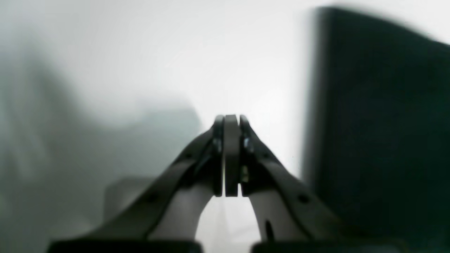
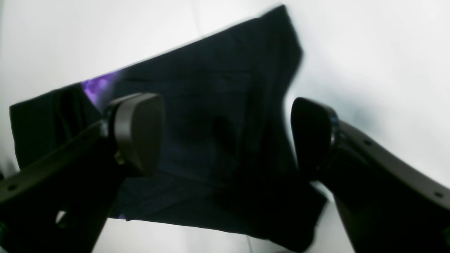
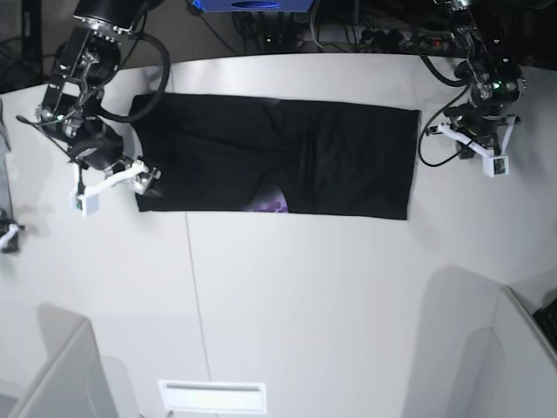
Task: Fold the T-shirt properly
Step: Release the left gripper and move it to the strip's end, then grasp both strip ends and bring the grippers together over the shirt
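Observation:
The black T-shirt (image 3: 278, 157) lies flat on the white table (image 3: 305, 296) as a long folded band, and a bit of purple print (image 3: 270, 205) shows at its near edge. My right gripper (image 3: 146, 174) hovers open over the shirt's left end. In the right wrist view its fingers (image 2: 137, 130) stand wide apart above the dark cloth (image 2: 218, 105), with a purple patch (image 2: 95, 88) beside them and nothing between them. My left gripper (image 3: 440, 131) is just off the shirt's right end. The left wrist view shows this gripper (image 1: 231, 121) shut and empty, with the shirt's edge (image 1: 379, 123) to its right.
Grey panels stand at the near left (image 3: 52, 366) and near right (image 3: 470, 340). A white slotted plate (image 3: 213, 396) sits at the table's front edge. Cables and equipment (image 3: 348, 30) run along the back. A seam (image 3: 196, 296) crosses the tabletop.

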### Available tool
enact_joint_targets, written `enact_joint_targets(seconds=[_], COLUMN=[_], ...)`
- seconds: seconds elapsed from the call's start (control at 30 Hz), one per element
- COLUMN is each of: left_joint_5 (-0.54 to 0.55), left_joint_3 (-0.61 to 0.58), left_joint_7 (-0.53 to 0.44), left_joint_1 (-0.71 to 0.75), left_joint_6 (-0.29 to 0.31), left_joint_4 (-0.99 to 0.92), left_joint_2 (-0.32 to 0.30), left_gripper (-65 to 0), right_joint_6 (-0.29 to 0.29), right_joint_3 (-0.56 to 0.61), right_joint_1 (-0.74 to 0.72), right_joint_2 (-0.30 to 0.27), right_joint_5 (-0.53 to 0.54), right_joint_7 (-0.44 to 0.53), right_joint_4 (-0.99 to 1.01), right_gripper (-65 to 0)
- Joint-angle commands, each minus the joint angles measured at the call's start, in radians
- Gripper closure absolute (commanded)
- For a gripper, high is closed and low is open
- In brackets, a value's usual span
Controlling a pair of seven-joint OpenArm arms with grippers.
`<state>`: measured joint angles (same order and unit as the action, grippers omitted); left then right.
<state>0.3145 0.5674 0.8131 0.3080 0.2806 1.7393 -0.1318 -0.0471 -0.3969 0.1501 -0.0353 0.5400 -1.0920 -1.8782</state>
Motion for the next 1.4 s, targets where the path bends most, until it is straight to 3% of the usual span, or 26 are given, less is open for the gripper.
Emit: enact_joint_targets(seconds=[0.0, 0.13, 0.23, 0.33, 0.5, 0.73, 1.0, 1.07, 1.23, 1.37], left_joint_5=[0.008, 0.008, 0.008, 0.016, 0.016, 0.016, 0.016, 0.016, 0.008, 0.008], left_joint_3=[0.016, 0.033, 0.030, 0.026, 0.026, 0.024, 0.024, 0.024, -0.065, -0.139], left_joint_7=[-0.019, -0.031, -0.122, -0.196, -0.197, -0.197, -0.197, -0.197, -0.202, -0.203], left_joint_1=[-0.005, -0.003, 0.021, 0.043, 0.043, 0.036, 0.036, 0.036, 0.035, 0.021], left_joint_6=[0.004, 0.004, 0.004, 0.004, 0.006, 0.006, 0.006, 0.006, 0.006, 0.003], left_joint_4=[-0.006, -0.078, -0.101, -0.100, -0.106, -0.106, -0.106, -0.106, -0.108, -0.123], left_joint_2=[-0.025, -0.073, -0.078, -0.078, -0.078, -0.076, -0.076, -0.076, -0.081, -0.081], left_gripper=[0.0, 0.0, 0.0, 0.0, 0.0, 0.0, 0.0, 0.0, 0.0, 0.0], right_joint_6=[-0.004, -0.027, -0.084, -0.089, -0.090, -0.172, -0.172, -0.176, -0.179, -0.173], right_joint_3=[-0.012, -0.017, -0.017, -0.017, -0.009, 0.054, 0.060, 0.060, 0.062, 0.056], right_joint_1=[-0.010, -0.008, -0.008, -0.007, 0.013, 0.044, 0.039, 0.038, 0.018, 0.019], right_joint_2=[-0.018, -0.033, -0.033, -0.033, -0.030, -0.024, -0.024, -0.024, -0.030, -0.035], right_joint_5=[0.016, 0.016, 0.016, 0.016, 0.016, 0.015, 0.015, 0.015, 0.015, 0.009], right_joint_7=[0.016, 0.019, 0.022, 0.051, 0.066, 0.075, 0.075, 0.077, 0.128, 0.161], right_joint_4=[-0.016, 0.055, 0.133, 0.190, 0.207, 0.210, 0.254, 0.289, 0.352, 0.348], right_gripper=[-52.8, -52.8, -52.8, -52.7, -51.5, -38.1, -37.1, -30.6, 0.0, 0.0])
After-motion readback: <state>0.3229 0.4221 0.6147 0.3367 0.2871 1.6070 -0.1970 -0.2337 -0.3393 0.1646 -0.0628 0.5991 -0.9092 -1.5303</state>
